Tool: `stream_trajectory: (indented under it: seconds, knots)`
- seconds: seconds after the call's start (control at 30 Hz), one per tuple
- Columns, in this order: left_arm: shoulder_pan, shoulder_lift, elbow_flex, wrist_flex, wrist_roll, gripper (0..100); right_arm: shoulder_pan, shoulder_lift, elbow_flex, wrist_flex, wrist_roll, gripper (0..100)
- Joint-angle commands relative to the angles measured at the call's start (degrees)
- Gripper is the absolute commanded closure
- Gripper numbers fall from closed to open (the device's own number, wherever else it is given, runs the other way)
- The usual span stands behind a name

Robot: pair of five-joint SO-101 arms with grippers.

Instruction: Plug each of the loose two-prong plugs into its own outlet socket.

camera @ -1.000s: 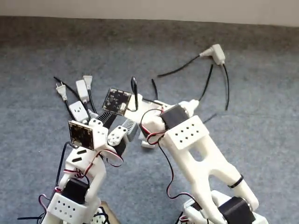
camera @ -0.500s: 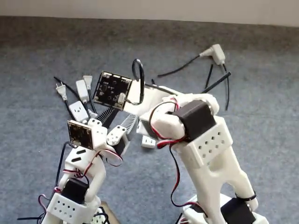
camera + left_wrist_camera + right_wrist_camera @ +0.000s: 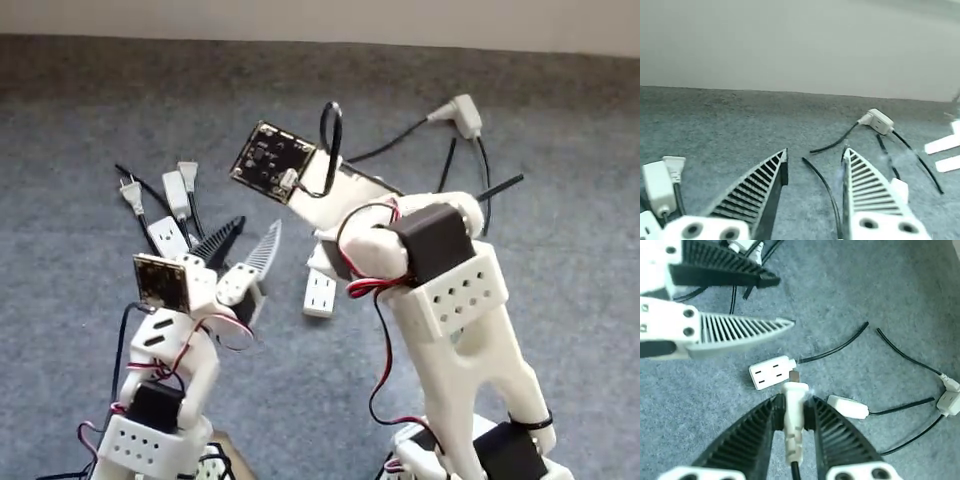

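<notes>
Grips the two-prong plug (image 3: 793, 390) snugly in the right gripper (image 3: 794, 400), prongs leading, high above the outlet socket (image 3: 771, 372) on the carpet (image 3: 900, 300), lying crosswise to the plug's long axis with slots up. Probably needs prongs tipped down onto those slots. Hovers beside the socket with left gripper (image 3: 815, 152) part open, empty.

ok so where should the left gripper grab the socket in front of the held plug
Pinch the outlet socket across its long sides near the cord end, coming from above. It lies flat on the carpet, slotted face up, so that likely leaves the slots clear for the plug in the right gripper.
</notes>
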Motion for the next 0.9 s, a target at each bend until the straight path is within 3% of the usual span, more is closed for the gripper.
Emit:
stream_trajectory:
  seconds: [0.0,0.3,0.53,0.87]
  knots:
    - [-5.2,0.0,1.0,0.1,-0.1,81,1.5,0.9,2.2,2.5,0.5,94.0]
    - [-14.0,0.0,1.0,2.1,-0.1,81,0.6,11.9,9.5,-4.8,2.2,94.0]
    - [-16.7,0.0,1.0,3.4,-0.1,81,-0.6,18.2,12.9,-10.9,2.4,94.0]
    - [-17.1,0.0,1.0,3.4,-0.1,81,-1.0,20.1,24.5,-19.2,10.9,94.0]
